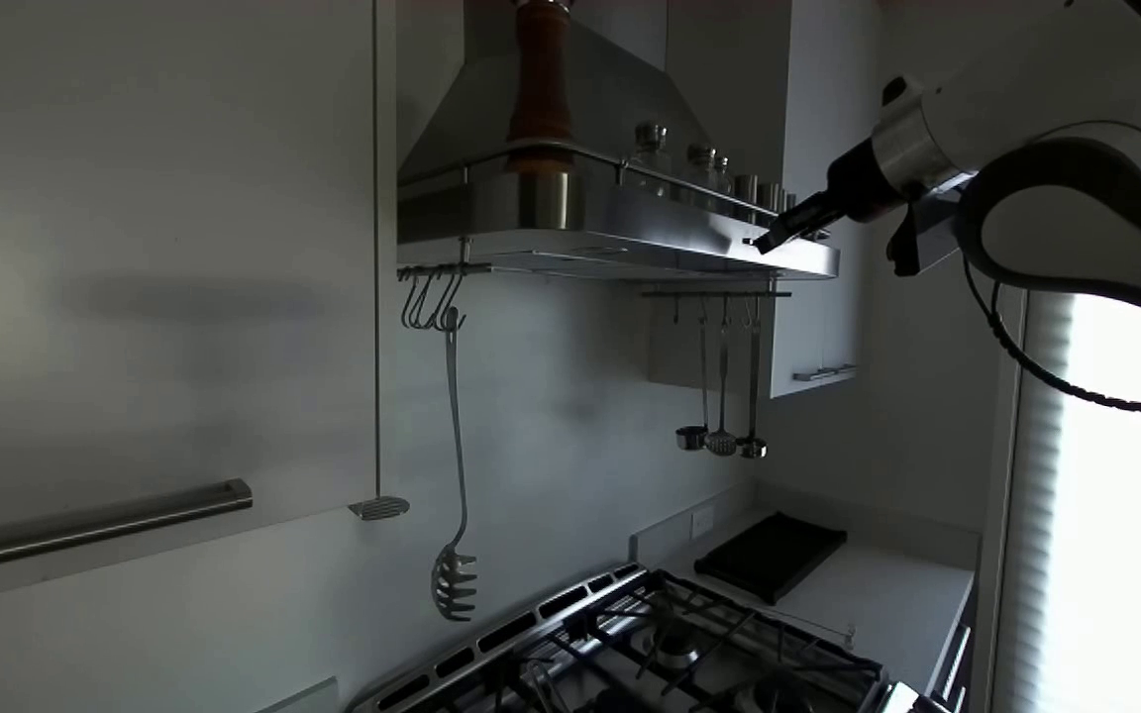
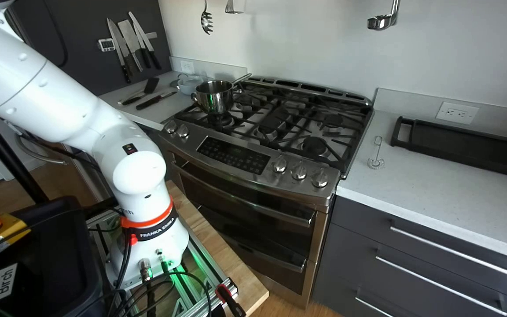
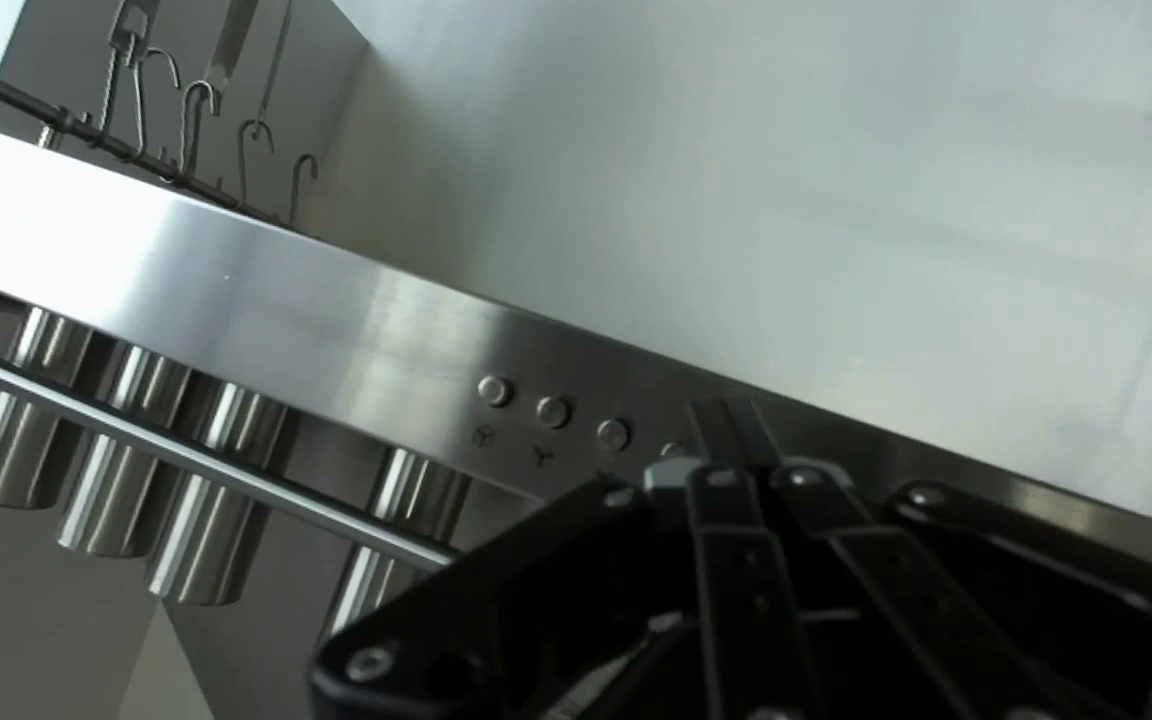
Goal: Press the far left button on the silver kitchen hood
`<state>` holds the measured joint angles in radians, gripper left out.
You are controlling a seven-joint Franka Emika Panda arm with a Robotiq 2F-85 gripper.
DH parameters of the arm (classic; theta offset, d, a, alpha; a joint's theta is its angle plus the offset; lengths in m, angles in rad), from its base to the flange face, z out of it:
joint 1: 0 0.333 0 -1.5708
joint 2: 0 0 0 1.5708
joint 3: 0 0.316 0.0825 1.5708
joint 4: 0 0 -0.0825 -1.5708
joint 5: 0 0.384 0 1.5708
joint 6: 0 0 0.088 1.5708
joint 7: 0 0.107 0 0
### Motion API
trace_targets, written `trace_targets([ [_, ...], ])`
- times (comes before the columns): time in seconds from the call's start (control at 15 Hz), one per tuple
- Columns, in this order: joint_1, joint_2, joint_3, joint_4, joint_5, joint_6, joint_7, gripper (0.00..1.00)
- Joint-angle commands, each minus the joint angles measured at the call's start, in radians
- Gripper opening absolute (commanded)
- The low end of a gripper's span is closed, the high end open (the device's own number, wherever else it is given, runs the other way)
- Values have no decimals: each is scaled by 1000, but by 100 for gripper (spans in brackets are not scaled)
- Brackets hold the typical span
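The silver kitchen hood (image 1: 630, 213) has a sloped canopy and a flat rim band. The wrist view stands upside down and shows the rim band (image 3: 336, 310) running diagonally. Several small round buttons sit on it: an end button (image 3: 495, 391), another button (image 3: 553, 411), a third button (image 3: 613, 434) and one (image 3: 673, 450) partly hidden by my fingers. Any button further along is hidden. My gripper (image 3: 731, 405) is shut and empty, its fingertips pointing at the band beside the part-hidden button. In an exterior view the gripper (image 1: 769, 241) overlaps the rim; contact cannot be told.
A rail (image 1: 670, 178) with jars and a wooden pepper mill (image 1: 541, 79) stands on the hood. Utensils hang from a rod (image 1: 714, 294) beneath it. Below are the stove (image 2: 275, 119) with a steel pot (image 2: 214, 97) and a black tray (image 1: 774, 555).
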<state>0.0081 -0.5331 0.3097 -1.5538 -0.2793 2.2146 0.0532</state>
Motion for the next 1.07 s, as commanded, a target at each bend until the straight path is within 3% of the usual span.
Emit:
trace_targets([
  [0.0, -7, 5, -6, 0, -21, 36, 35, 0],
  [1.0, 21, 11, -39, -18, 29, 71, 64, 0],
])
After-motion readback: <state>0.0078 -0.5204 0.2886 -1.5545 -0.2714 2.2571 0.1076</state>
